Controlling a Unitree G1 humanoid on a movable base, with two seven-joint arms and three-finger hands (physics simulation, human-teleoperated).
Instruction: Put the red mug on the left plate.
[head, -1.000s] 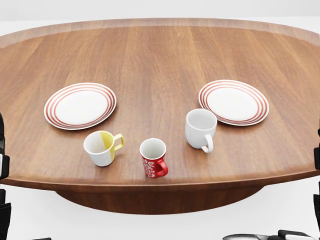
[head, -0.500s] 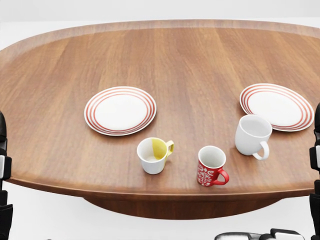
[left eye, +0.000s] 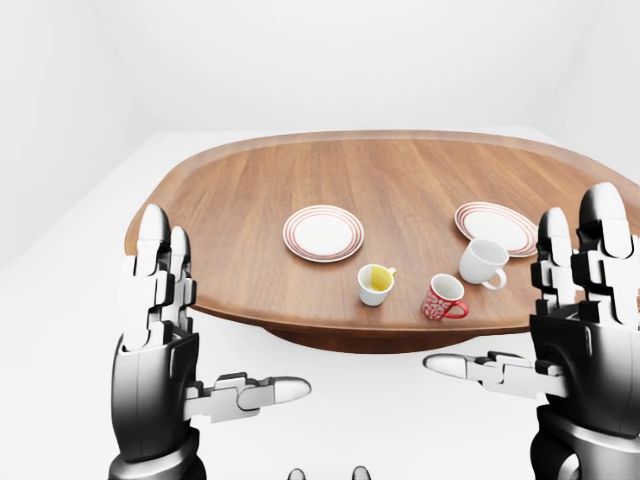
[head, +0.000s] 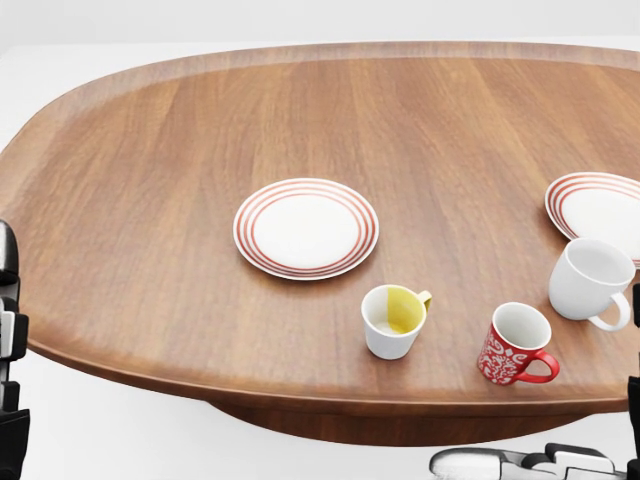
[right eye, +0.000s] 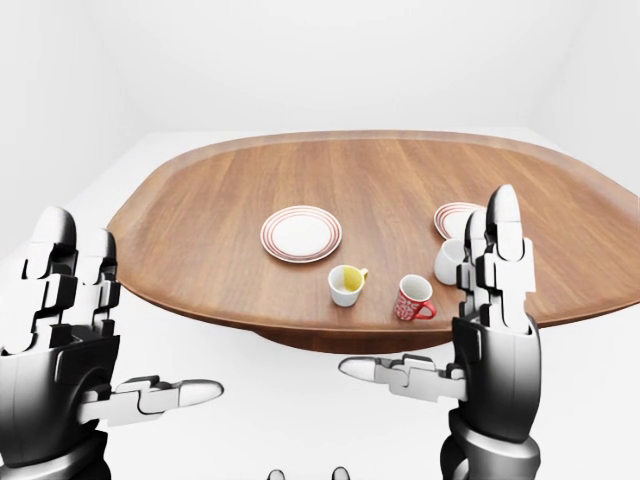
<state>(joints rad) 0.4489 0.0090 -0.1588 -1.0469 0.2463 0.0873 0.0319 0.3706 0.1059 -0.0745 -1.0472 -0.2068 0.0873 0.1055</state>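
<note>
My right hand (left eye: 585, 330), fingers spread and empty, is nearer the red mug (head: 513, 346), which stands up-left of it.

The camera swings toward the robot's left, so the whole head view slides rightward; the things themselves do not move on the table (head: 150, 200). The left plate (head: 306, 227) now sits near the view's centre, well up and left of the right hand (head: 520, 462), and the red mug (head: 513, 345) lies just above that hand. The right plate (head: 598, 212) is cut by the right edge.
</note>
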